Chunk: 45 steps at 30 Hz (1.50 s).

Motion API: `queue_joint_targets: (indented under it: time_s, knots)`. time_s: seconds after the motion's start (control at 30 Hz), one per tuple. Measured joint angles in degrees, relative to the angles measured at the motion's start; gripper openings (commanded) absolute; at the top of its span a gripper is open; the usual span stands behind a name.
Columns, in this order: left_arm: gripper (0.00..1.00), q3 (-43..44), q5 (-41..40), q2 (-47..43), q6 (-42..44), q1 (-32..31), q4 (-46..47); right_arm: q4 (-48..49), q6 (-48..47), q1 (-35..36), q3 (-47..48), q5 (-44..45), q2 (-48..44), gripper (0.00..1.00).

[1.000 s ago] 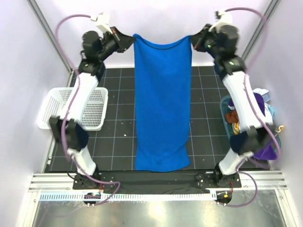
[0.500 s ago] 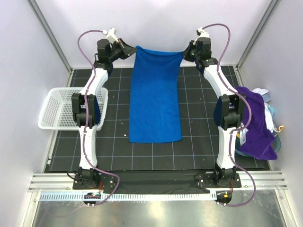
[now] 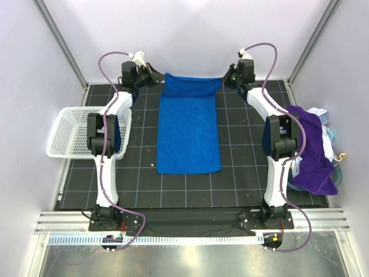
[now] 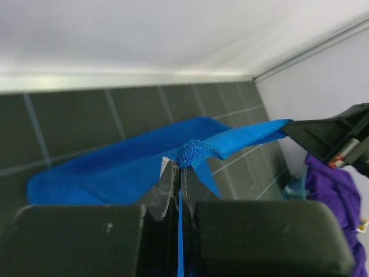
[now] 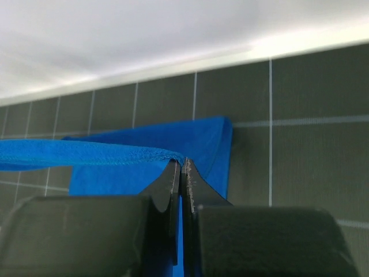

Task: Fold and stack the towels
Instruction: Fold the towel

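The dark gridded worktop (image 3: 242, 173) carries the blue towel (image 3: 188, 138) down its middle. The towel runs from 12 o'clock toward 6 and lies flat except at the far end, which is held up off the surface. At 9 o'clock sits a white basket (image 3: 57, 151). At 3 o'clock a purple towel (image 3: 311, 156) is heaped at the edge (something pale lies under it, too hidden to name).

The left jaws, at 11 o'clock, are pinched fully together on the blue towel's far left corner, with the hem bunched into a small knob at their tips. The right jaws, at 1 o'clock, are likewise closed tight on the far right corner, and the stitched edge runs taut away from them.

The cloth looks soft, light and limp. It sags between the two grips and would likely drape wherever it is led rather than hold a crease. Its nap seems unlikely to slip. The corners, at the thicker hem, look the best place to hold it, both at one height so a fold lands square.
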Motion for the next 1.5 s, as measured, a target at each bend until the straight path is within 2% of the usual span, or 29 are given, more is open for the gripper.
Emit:
queue_joint_targets:
  time_s: [0.2,0.63,0.97,1.5]
  knots:
    - [0.00,-10.71,-5.20,-6.12,4.44,-0.28,-2.51,0.28,0.98,0.04,-8.44,-0.81,-4.87,0.01]
    - [0.00,-23.56,-20.46,-22.25,11.67,-4.44,-8.04,1.33,2.80,2.21,-21.75,-1.44,-16.74,0.01]
    - [0.00,-35.58,-24.72,-28.96,11.63,-6.16,-10.32,1.22,3.26,3.26,-32.30,-1.44,-24.28,0.01]
    - [0.00,-43.89,-27.87,-38.36,11.45,-7.54,-11.23,0.76,3.28,5.53,-41.70,-0.74,-34.12,0.01]
